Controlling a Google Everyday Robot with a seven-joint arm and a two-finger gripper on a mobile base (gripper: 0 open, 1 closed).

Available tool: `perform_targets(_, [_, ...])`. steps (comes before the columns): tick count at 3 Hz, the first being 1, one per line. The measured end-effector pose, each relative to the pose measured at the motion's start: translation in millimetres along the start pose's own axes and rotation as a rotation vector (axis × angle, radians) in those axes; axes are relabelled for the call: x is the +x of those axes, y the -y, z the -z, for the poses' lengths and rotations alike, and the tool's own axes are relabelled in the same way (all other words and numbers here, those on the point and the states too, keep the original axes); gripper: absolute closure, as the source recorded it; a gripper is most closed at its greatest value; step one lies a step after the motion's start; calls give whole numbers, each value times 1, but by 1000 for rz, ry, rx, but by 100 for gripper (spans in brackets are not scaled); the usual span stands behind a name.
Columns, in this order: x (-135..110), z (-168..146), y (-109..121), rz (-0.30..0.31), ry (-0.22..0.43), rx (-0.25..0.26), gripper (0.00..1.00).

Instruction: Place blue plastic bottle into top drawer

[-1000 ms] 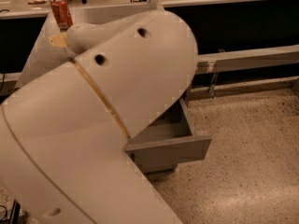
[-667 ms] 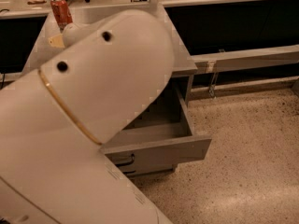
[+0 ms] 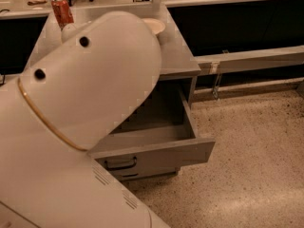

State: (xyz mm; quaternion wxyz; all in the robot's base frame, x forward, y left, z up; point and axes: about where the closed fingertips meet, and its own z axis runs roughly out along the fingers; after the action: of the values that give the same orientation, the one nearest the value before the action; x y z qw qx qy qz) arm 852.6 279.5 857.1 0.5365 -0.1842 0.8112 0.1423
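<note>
The top drawer is pulled open below the grey counter, and the part of its grey inside that shows holds nothing. Its dark bar handle is on the front panel. My large white arm fills the left and middle of the view and covers the drawer's left part. The gripper is out of view, hidden beyond the arm. The blue plastic bottle is not visible. A red soda can stands on the counter at the far left.
The grey counter top carries a white round dish near its back. The lower drawer front sits under the open drawer. A grey rail runs along the right wall. Speckled floor lies to the right.
My arm has swung to the left and back, uncovering more of the open drawer's inside and front panel. The drawer and the soda can have not moved.
</note>
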Motion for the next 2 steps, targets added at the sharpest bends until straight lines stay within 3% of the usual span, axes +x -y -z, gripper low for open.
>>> perform_targets(1, [-2,-1,0,4,2,-4,57])
perform_targets(2, [-4,1,4,-1,19,-30,88])
